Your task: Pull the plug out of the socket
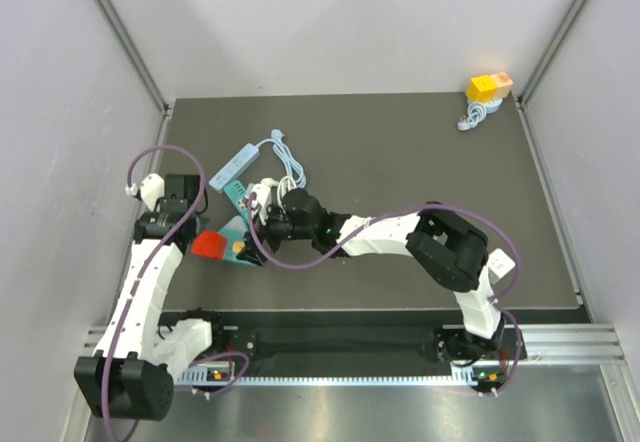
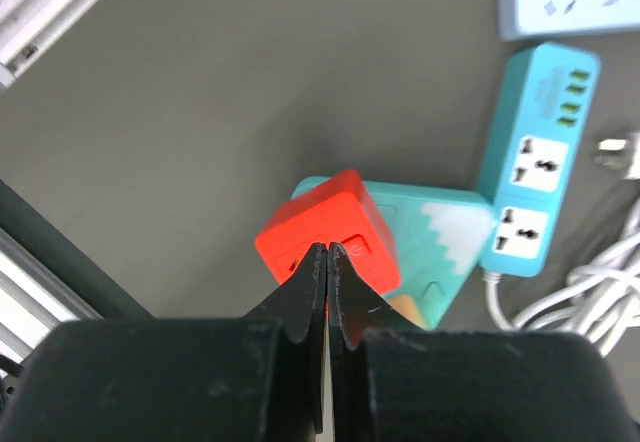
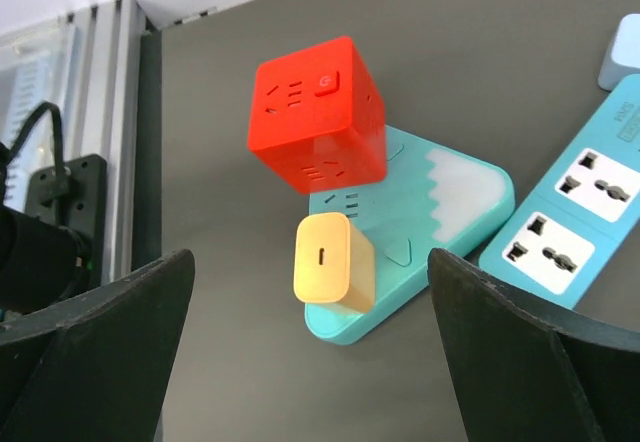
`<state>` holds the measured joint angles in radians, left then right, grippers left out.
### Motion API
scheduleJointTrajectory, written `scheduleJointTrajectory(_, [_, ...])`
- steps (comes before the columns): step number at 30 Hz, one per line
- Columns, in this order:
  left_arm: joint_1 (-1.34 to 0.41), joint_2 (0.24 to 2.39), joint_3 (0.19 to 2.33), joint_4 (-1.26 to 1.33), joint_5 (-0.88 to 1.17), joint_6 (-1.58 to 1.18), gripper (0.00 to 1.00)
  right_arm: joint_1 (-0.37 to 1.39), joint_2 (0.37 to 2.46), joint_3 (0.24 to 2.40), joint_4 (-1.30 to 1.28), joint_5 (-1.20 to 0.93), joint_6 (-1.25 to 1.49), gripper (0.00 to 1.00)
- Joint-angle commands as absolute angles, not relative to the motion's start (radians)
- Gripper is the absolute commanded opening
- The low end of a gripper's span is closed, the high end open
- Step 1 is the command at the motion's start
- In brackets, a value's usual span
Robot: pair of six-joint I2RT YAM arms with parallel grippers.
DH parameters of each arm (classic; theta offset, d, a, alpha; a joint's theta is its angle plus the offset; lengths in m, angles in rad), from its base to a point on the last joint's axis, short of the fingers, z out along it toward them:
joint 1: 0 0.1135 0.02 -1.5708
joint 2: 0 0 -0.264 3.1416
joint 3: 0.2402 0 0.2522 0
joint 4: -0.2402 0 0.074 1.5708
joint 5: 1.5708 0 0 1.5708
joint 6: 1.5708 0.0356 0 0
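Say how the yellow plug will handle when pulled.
The plug looks hard and glossy, so likely stiff but slippery. It stands in a teal socket that looks light and may lift with it unless held.

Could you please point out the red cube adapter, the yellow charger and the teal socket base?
red cube adapter (image 3: 310, 102), right wrist view, middle of its button face.
yellow charger (image 3: 333, 260), right wrist view, middle of its front face.
teal socket base (image 3: 432, 240), right wrist view, bare teal top surface.

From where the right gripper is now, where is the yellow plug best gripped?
Probably by its two long side faces, coming from above: the yellow plug stands upright out of the teal socket, and the red cube crowds one short end.
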<state>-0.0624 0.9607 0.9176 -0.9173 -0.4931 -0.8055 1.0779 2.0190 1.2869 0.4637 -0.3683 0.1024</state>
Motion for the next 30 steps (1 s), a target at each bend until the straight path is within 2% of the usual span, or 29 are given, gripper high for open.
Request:
scheduleJointTrajectory(1, [-0.022, 0.974, 0.881, -0.792, -0.367, -0.729, 0.0, 1.103, 2.049, 1.361, 0.411, -0.325, 0.02, 1.0])
scheduleJointTrajectory(8, [-0.008, 1.0, 0.845, -0.741, -0.307, -0.696, 0.0, 1.14, 2.074, 1.411, 0.336, -0.252, -0.061, 1.0])
scheduleJointTrajectory(22, [-0.006, 1.054, 0.789, -0.827, -0.351, -0.802, 0.0, 1.17, 2.131, 1.493, 0.259, -0.215, -0.112, 0.93])
scheduleJointTrajectory(25, [0.018, 1.084, 0.778, -0.822, -0.365, -0.818, 0.0, 1.178, 2.141, 1.506, 0.244, -0.207, -0.118, 0.89])
scheduleJointTrajectory(29, [0.034, 1.108, 0.743, -0.798, -0.354, -0.821, 0.0, 1.189, 2.154, 1.522, 0.227, -0.19, -0.129, 0.76])
scheduleJointTrajectory(30, [0.035, 1.111, 0.727, -0.793, -0.35, -0.825, 0.0, 1.189, 2.155, 1.523, 0.227, -0.187, -0.132, 0.76])
